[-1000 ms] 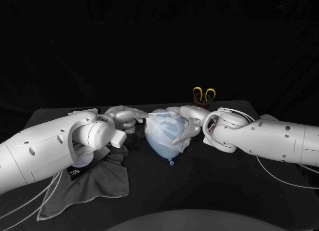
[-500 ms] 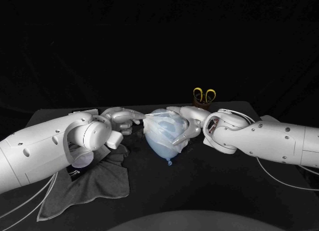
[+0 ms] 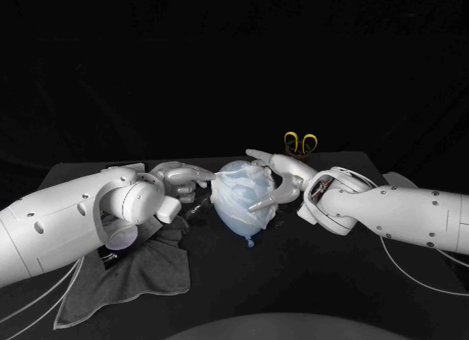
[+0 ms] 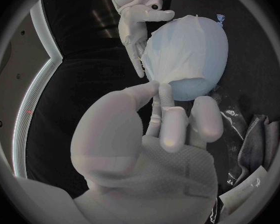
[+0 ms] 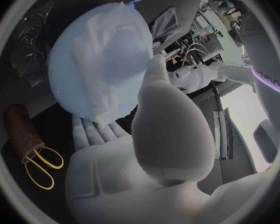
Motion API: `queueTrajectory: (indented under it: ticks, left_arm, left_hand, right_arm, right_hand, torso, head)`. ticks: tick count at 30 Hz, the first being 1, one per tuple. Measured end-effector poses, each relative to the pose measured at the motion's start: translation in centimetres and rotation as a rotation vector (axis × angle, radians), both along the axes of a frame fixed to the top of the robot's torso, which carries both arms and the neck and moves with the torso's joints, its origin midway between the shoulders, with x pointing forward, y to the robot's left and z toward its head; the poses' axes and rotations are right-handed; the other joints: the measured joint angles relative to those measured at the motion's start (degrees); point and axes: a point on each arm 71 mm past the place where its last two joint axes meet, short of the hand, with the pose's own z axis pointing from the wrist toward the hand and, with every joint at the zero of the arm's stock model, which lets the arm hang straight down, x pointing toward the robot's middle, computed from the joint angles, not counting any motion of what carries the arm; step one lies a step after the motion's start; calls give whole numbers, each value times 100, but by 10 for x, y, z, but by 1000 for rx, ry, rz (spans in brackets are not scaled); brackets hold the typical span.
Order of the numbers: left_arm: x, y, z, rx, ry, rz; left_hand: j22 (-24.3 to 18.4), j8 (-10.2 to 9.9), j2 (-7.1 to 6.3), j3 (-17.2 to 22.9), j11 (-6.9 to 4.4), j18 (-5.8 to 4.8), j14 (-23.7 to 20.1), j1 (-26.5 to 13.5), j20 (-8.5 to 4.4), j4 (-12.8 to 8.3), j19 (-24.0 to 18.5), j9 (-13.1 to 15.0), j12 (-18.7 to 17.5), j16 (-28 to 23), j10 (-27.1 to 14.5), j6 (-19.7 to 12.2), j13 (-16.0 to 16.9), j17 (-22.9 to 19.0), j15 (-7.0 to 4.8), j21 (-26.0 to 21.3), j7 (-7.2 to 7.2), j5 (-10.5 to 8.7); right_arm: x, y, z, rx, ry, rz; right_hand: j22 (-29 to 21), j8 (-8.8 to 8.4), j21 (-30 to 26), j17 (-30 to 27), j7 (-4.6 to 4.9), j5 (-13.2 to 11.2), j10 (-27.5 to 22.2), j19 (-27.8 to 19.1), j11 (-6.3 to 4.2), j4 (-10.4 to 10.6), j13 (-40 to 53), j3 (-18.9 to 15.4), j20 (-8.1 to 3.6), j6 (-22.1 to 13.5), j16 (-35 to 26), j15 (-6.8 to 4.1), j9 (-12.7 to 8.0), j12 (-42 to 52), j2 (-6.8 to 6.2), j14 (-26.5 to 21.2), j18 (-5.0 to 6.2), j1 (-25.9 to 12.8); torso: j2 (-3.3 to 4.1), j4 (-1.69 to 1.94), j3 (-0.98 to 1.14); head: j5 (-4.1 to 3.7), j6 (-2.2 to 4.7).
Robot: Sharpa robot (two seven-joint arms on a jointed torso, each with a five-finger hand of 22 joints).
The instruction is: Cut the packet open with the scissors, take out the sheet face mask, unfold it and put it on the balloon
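1. Balloon (image 3: 241, 207): pale blue. From the head view I log it at the middle of the table (image 3: 326, 283), between the two hands, knot end towards the robot and low.

2. Mask (image 3: 238, 183): white sheet, unfolded, draped over the balloon's rounded end and partly down its sides. It is creased, and one edge is drawn out as a thin strand towards the left hand.

3. Left hand (image 3: 183, 177): just beside the balloon on the left-arm side. In the left wrist view I see the thumb and a fingertip (image 4: 166, 90) meeting at the mask's edge, pinching it. The other fingers are curled loosely below.

4. Right hand (image 3: 283, 180): against the balloon's opposite side. It is wide open, with flat fingers raised over the balloon's top and only the thumb set against its side, so the balloon is not grasped between them.

5. Scissors (image 3: 300, 140): yellow handles up, standing in a brown holder (image 5: 22, 124) beyond the balloon on the right-arm side, well apart from both hands.

6. Cloth (image 3: 142, 263): dark grey and rumpled, lying flat on the left-arm side of the balloon, nearer the robot and partly under the left arm.

7. Clear film (image 4: 230, 115): crinkled, lying just beside the balloon, between it and the cloth. I cannot tell what it is.
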Motion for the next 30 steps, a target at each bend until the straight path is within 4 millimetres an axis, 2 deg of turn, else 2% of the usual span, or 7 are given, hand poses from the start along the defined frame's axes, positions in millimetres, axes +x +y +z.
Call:
queueTrajectory:
  ticks: [3, 13, 17, 30]
  left_arm:
    - [0, 0, 0, 1, 1, -3]
    - [-1, 1, 0, 3, -3, -14]
    - [-2, 1, 1, 1, -7, -27]
    - [-9, 3, 4, -7, -19, -67]
  left_hand:
    - [-1, 0, 0, 0, 0, 0, 0, 0, 0, 0, 0, 0, 0, 0, 0, 0, 0, 5, 0, 0, 0, 0]
    - [-78, 0, -96, -66, -1, 0, 0, -44, -9, -66, -36, 82, 0, 23, -2, -9, 0, 17, 0, -61, -9, 0]
    - [-181, -13, -120, -120, -20, 1, 0, -61, -11, -98, -113, 196, -1, 23, -83, -10, 12, 120, 0, -106, -10, 3]
    - [-247, -68, -142, -137, 0, 0, 0, -38, 10, -115, -174, 150, -4, 23, -125, -9, 15, 193, 0, -154, -11, 3]
  right_arm:
    - [-3, -3, 3, 54, 12, -8]
    - [-3, -9, 15, 179, 45, -46]
    - [1, -10, 18, 201, 50, -61]
    - [21, -9, 23, 194, 30, -104]
  right_hand:
    - [-63, -44, -34, -39, -8, 0, -137, -120, 4, 0, -8, 0, 2, -138, -57, 11, -63, -65, -20, -153, 1, -82]
    - [-84, -44, -56, -55, -12, 0, -154, -161, 4, 0, -3, 0, 3, -148, -57, -4, -43, -59, 10, -195, 0, -201]
    - [-84, -44, -56, -54, -8, 0, -154, -161, 4, 0, -3, 0, 3, -47, -57, -4, 2, -59, 34, -195, 0, -238]
    - [-80, -15, -56, -49, 0, 67, -154, -161, 4, -7, -3, 233, 2, 47, -57, -4, 52, -59, 34, -195, 0, -238]
  torso:
    - [2, -3, 1]
    - [2, 4, 1]
    - [2, 8, -2]
    - [6, 17, -6]
  head:
    - [-6, 10]
    - [-29, 37]
    - [-31, 47]
    - [-13, 77]
